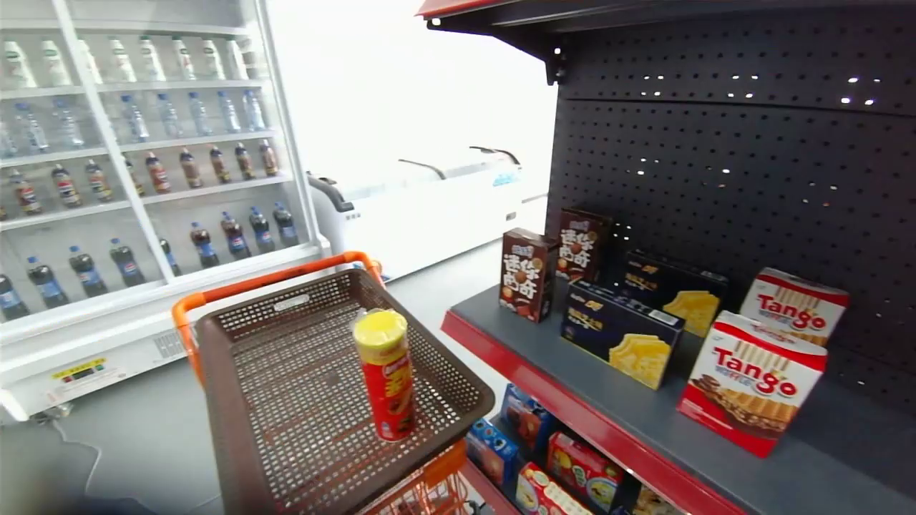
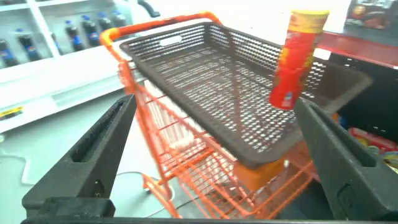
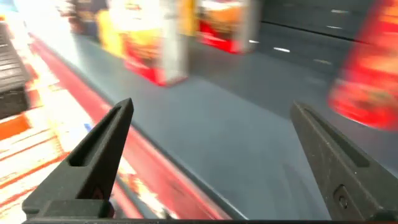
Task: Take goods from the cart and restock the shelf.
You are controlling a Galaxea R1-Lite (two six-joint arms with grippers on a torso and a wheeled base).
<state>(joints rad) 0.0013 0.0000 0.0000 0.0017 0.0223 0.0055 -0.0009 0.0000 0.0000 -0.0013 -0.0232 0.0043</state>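
**Head view: one upright canister in the cart, both arms empty**

Head view shows the task's thing, a red canister [image 1: 385,375] with a yellow lid, standing upright on the mesh floor of the cart basket [image 1: 286,304], near its right wall. The shelf [image 1: 644,422] lies just to the right of the cart.

The left end effector [image 2: 212,106] is spread wide open and holds nothing, with the canister beyond it. The right end effector [image 3: 211,106] is also wide open and empty, over the grey shelf board.

**Likely trouble**
- The canister is tall and narrow, so a glancing finger could tip it, and it would then roll across the mesh.
- The cart is on wheels, so a push against the basket might shift it away from the arm.
- The brown boxes [image 1: 528,275], dark blue boxes [image 1: 621,332] and red-and-white boxes [image 1: 751,383] stand on edge, and a careless set-down beside them could knock one over.
- Placed too near the shelf's red lip, the canister could fall onto the goods below.

**Print**
- The brown boxes carry large white characters.
- The red-and-white boxes carry a bold red word.
- The canister has yellow lettering on red.
- A yellow sticker on the drinks cooler [image 1: 143,143] is too small to read
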